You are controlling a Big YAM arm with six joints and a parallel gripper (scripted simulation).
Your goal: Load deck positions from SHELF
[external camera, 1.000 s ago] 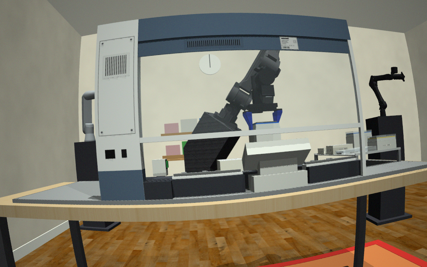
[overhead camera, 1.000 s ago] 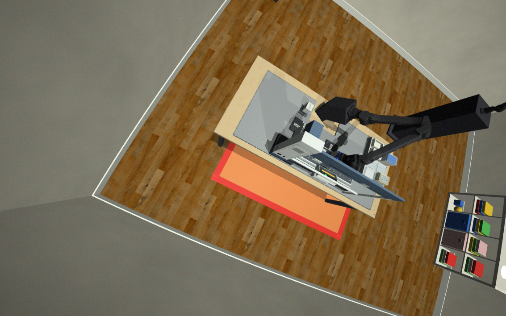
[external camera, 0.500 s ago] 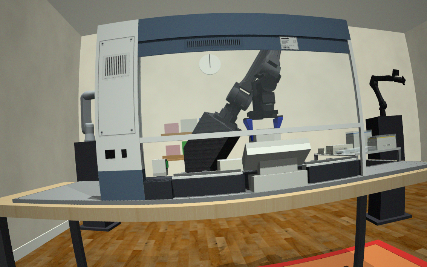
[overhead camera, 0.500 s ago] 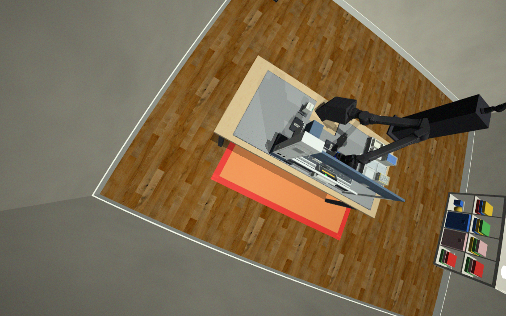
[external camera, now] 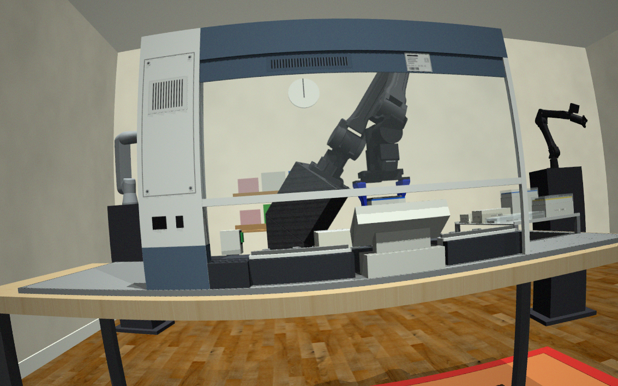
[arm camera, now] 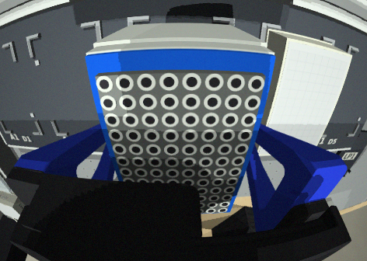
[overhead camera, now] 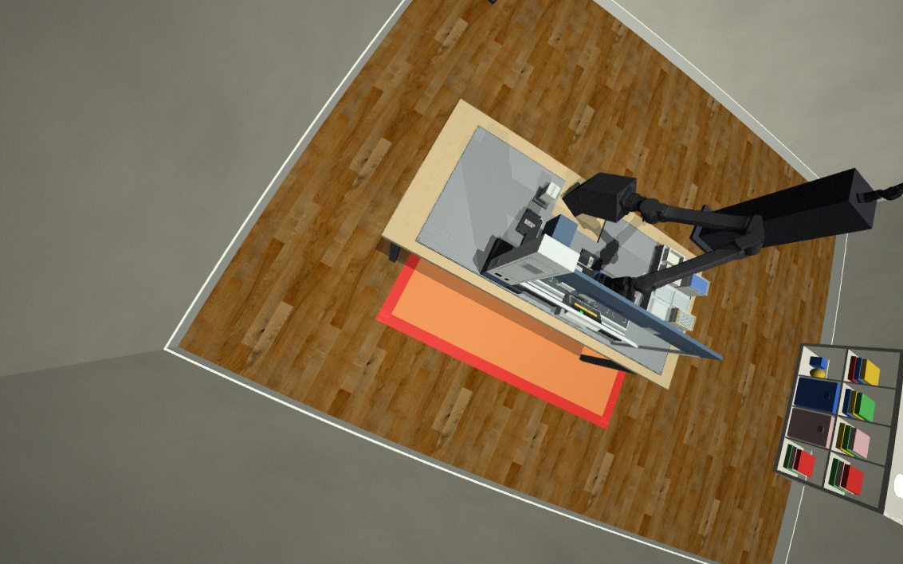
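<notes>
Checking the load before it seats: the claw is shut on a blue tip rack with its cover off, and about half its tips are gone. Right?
Not quite. The claw is shut on the blue tip rack with its cover off, but the rack is full: in the wrist view every visible place shows a pale ring, with no bare blue plate among them.
</notes>
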